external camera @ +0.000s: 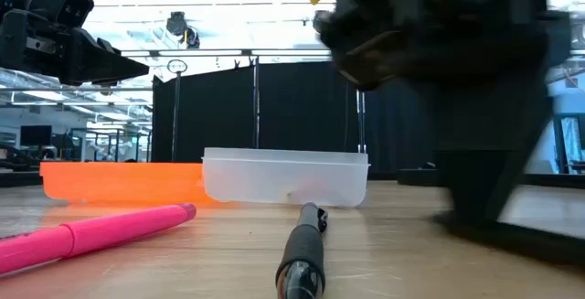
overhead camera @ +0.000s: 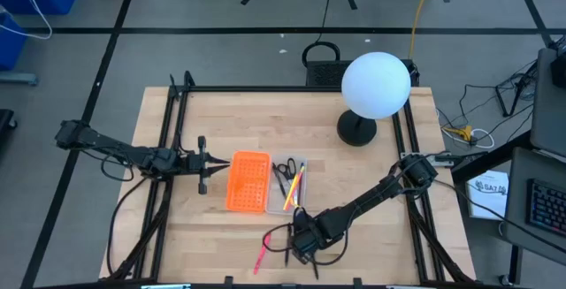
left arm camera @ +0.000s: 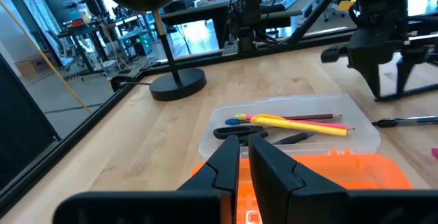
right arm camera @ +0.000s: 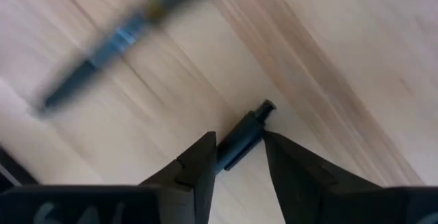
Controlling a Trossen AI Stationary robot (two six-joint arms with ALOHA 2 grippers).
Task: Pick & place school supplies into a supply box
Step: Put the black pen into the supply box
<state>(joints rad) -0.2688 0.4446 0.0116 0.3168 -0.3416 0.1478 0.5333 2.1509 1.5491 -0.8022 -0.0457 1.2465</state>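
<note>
The right pincer is lowered to the near edge of the desk, just in front of the supply box. In the right wrist view its fingers are spread, and a black pen lies on the wood in the gap between them; whether the pads touch it cannot be told, so the pincer is read as released. A second dark pen is seen blurred farther off on the desk. A pink marker lies on the wood just beside that pincer, on its left.

The supply box is set near the middle of the desk, touching an orange perforated tray on its left. Inside the box, a yellow pencil, a red pencil and black-handled scissors are seen lying flat.

The left pincer is held above the desk just left of the orange tray, its fingers nearly together with only a thin gap and nothing between them. A white globe lamp on a black base is stood at the far right of the desk.
</note>
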